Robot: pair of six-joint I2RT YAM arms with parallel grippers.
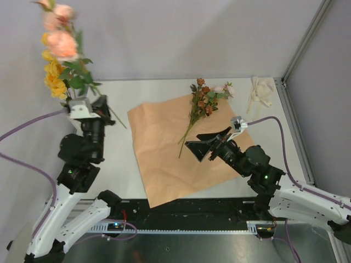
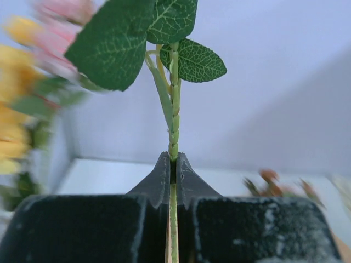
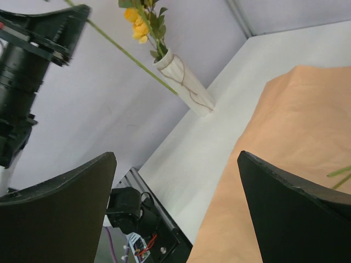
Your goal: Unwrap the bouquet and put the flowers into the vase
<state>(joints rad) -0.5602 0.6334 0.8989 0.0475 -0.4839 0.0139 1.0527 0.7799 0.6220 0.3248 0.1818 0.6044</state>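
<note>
Vase (image 3: 186,86) shows from right wrist

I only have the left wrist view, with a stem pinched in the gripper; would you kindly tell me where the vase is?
Observer: The vase stands at the far left of the table, with yellow flowers in it.
Operator: Thank you. Is the right gripper busy?
Observer: No, the right gripper is open and empty above the peach paper.
Operator: Are any flowers lying outside the vase?
Observer: Yes, a rust and pink sprig lies at the paper's far edge.
</note>
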